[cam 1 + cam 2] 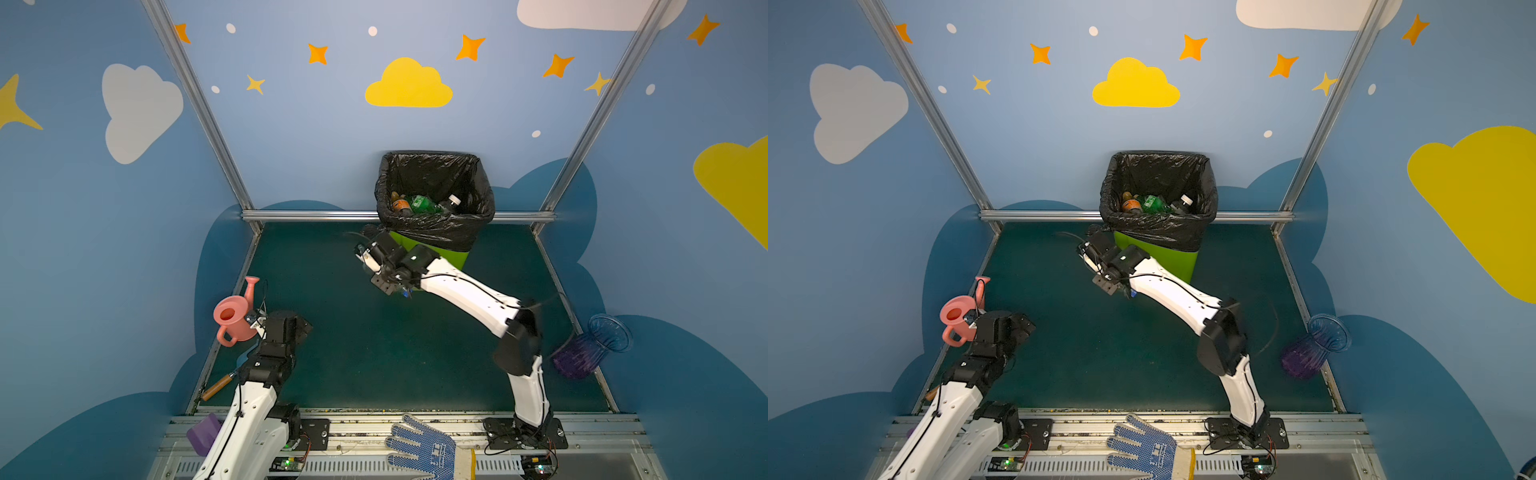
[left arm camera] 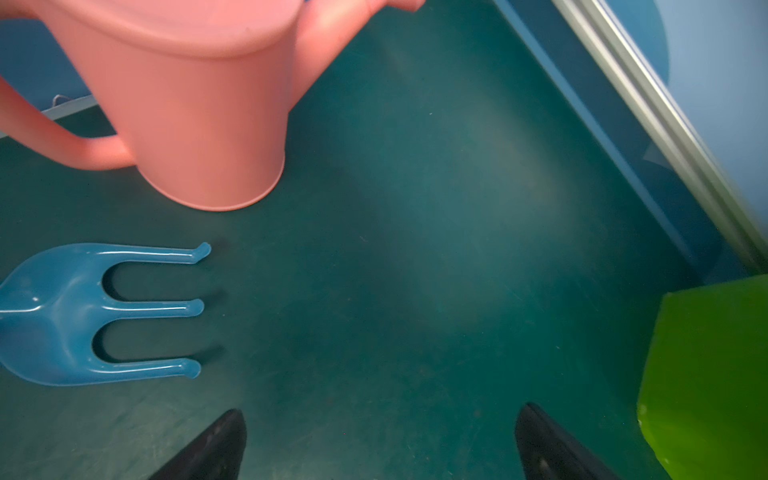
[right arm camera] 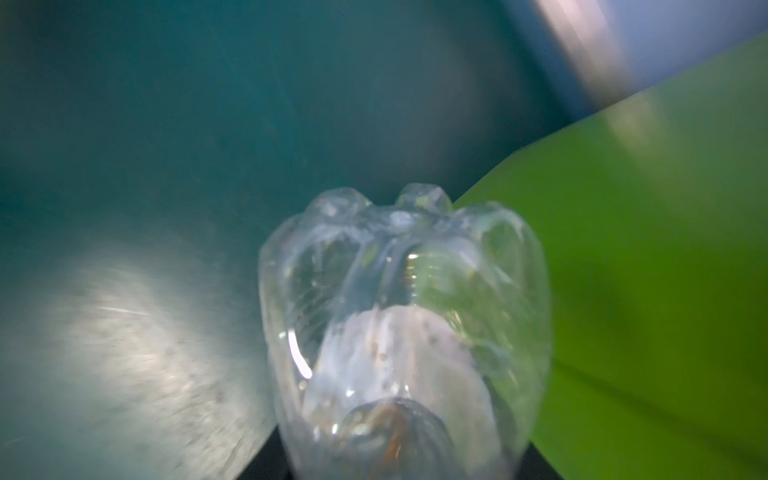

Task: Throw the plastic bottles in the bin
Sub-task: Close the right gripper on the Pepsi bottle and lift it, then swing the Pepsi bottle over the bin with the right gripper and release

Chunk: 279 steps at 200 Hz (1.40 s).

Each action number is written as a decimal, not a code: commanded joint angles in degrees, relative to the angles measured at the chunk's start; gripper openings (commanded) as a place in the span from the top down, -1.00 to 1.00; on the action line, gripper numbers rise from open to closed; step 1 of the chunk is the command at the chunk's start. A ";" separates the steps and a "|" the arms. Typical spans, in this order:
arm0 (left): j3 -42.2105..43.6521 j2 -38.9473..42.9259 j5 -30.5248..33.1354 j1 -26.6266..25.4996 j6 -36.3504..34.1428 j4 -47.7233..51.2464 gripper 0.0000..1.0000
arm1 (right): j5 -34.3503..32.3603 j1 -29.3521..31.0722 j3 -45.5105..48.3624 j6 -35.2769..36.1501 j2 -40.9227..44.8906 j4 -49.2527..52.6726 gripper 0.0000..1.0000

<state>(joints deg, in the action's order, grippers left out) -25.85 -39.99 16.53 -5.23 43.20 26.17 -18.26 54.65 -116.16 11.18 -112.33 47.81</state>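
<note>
**Right pincer clamps a clear bottle low beside the bin**

The right pincer is pressed together on a small clear plastic bottle. In the right wrist view the bottle hides nearly all of its fingers, leaving only dark slivers at either side.

The bottle's long axis runs along the pincer's own reach. Its lobed base points outward, away from the wrist, and the narrow neck end lies back toward the camera. Held end-on like that, I judge it would slide out base first once tipped over an opening.

Just beside the pincer stands the tall lime-green plastic bin, lined with a black bag. Its rim sits above the pincer, so the bottle needs lifting before it can be let go. Higher and beyond, inside the bin, lie other plastic bottles: one orange-labelled, one green, one white-capped.

Well apart from all this, the left pincer hangs spread wide over the dark green tabletop, pinching nothing. It is probably kept out of the working arm's way. Near it are a pink plastic watering can and a blue three-pronged plastic fork.
</note>
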 commanded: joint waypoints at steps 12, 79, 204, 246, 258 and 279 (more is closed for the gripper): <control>0.27 -2.20 2.75 0.22 1.30 -1.91 -1.00 | -4.29 4.22 2.92 8.60 19.21 -13.45 0.18; 0.36 -5.68 1.96 0.23 1.88 -4.34 -1.00 | -5.38 5.73 6.72 26.40 37.71 -40.41 0.14; -0.02 -1.06 2.14 0.31 0.72 -1.91 -1.00 | 21.57 -27.05 -24.95 -7.62 15.14 -18.93 -0.96; 0.49 -1.67 1.39 0.30 0.95 -2.49 -1.00 | 20.50 -27.81 -24.44 -5.76 19.45 -15.85 -0.96; 0.53 -1.86 1.01 0.31 1.14 -2.63 -1.00 | 20.87 -28.33 -22.77 -6.23 20.19 -15.84 -0.96; 0.70 -1.85 0.16 0.25 1.38 -2.63 -1.00 | 21.49 -28.68 -19.97 -6.87 20.93 -16.71 -0.96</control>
<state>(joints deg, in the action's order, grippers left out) -25.91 -41.80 17.19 -5.23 44.71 23.03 2.96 26.57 -140.75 4.91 -87.33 30.02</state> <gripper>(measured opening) 0.999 0.980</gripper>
